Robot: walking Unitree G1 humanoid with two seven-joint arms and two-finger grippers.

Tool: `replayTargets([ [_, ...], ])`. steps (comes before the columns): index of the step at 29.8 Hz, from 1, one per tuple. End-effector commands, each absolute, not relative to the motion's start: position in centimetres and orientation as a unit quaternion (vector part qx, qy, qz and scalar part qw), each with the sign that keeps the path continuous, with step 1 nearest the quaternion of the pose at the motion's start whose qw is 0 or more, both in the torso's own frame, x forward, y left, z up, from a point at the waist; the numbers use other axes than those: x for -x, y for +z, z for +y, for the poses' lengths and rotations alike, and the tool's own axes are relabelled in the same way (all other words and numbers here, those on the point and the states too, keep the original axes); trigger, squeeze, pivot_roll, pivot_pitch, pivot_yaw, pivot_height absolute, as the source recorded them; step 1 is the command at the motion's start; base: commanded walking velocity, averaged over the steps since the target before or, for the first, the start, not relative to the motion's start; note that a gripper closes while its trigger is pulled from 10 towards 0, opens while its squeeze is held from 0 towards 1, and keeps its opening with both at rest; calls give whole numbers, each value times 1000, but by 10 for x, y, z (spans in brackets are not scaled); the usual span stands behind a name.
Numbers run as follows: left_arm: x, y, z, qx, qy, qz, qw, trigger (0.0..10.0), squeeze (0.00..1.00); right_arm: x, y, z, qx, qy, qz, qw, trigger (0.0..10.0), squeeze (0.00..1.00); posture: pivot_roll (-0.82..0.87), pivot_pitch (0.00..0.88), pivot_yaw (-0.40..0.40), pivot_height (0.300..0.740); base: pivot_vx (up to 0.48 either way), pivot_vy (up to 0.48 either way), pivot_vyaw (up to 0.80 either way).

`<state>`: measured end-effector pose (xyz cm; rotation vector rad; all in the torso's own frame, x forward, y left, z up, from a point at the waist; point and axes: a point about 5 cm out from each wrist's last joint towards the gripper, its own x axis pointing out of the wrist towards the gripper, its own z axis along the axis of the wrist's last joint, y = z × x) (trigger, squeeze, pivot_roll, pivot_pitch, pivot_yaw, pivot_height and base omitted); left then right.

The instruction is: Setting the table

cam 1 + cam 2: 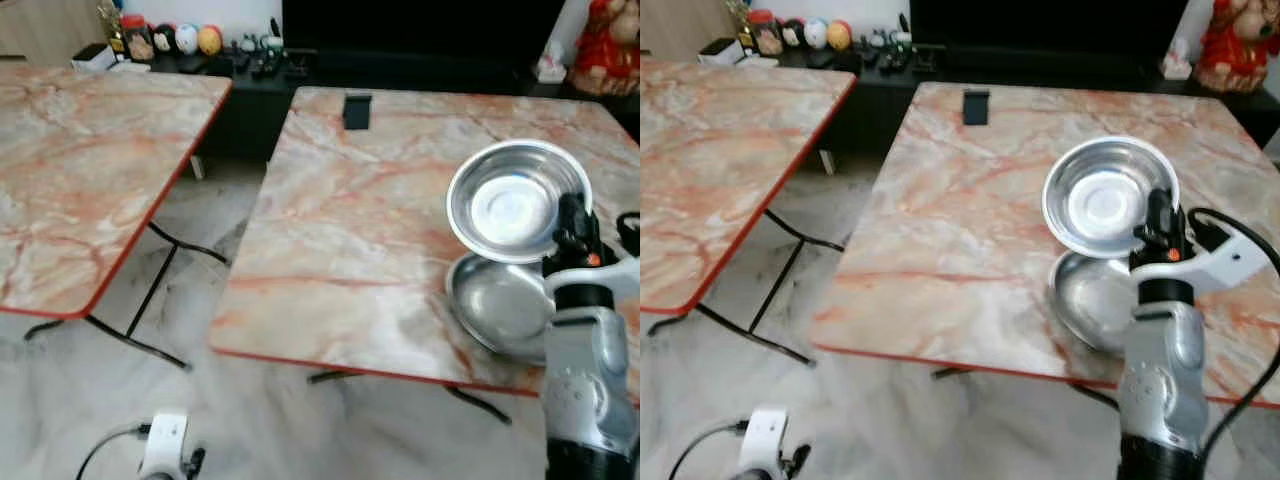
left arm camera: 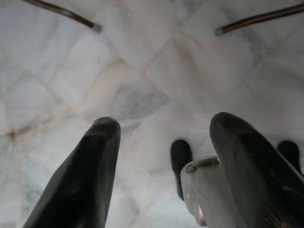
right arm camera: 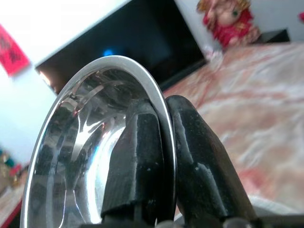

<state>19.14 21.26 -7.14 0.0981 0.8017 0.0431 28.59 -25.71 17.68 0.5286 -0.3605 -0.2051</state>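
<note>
The right tool [image 3: 164,156] pinches the rim of a steel bowl [image 1: 515,200], held tilted well above a second bowl [image 1: 500,305] on the table [image 1: 340,230]. The left tool [image 2: 166,166] hangs spread over the floor [image 2: 142,71], well apart from the table.

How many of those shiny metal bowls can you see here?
2. One steel bowl is held tilted above the table by the right gripper, pinched at its rim; a second bowl lies on the marble table beneath.
</note>
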Motion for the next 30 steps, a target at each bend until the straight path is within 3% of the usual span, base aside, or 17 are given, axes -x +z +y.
replayTargets([
  [1, -188, -71, 225, -60, 30, 396, 916, 10000, 0, -287, 185, -252, -264, -90, -191, 941, 10000, 0, -4, 50, -1, 740, 0, 0, 0],
  [10, -187, -71, 224, -62, 28, 397, 915, 10000, 0, -287, 183, -250, -265, -86, -187, 942, 10000, 0, -5, 46, 3, 740, 0, 0, -491],
  [19, -188, -71, 223, -61, 27, 397, 915, 10000, 0, -288, 177, -247, -252, -83, -159, 951, 10000, 0, -6, 54, 5, 740, 0, 0, 0],
  [25, -189, -71, 223, -61, 27, 397, 915, 10000, 0, -294, 156, -241, -198, -92, -39, 975, 10000, 0, -4, 61, 8, 740, 0, 0, 0],
  [30, -189, -70, 223, -61, 28, 395, 916, 10000, 0, -293, 171, -237, -216, -87, -54, 971, 10000, 0, -7, 63, 10, 740, 0, 0, 0],
])
